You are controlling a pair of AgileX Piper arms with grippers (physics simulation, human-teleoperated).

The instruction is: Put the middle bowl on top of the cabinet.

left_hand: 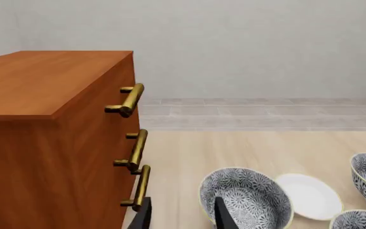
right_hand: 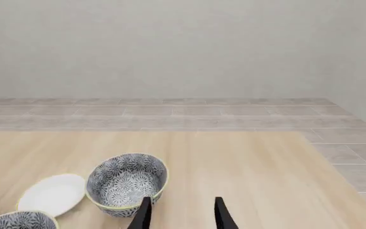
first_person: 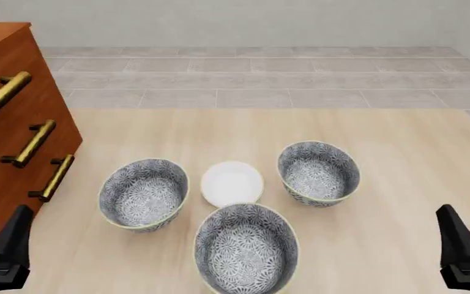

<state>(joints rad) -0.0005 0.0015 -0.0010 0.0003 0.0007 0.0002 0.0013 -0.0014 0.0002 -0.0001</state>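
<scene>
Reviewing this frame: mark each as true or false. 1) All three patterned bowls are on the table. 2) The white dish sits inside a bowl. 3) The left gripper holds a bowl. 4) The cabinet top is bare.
1) True: the middle bowl and both other patterned bowls rest on the table.
2) False: the white dish lies on the table between them.
3) False: the left gripper is open, holding nothing.
4) True: nothing shows on the cabinet top.

table (first_person: pixel 398 159): cabinet (first_person: pixel 7 153), three bowls, white dish (first_person: pixel 232 183)
</scene>
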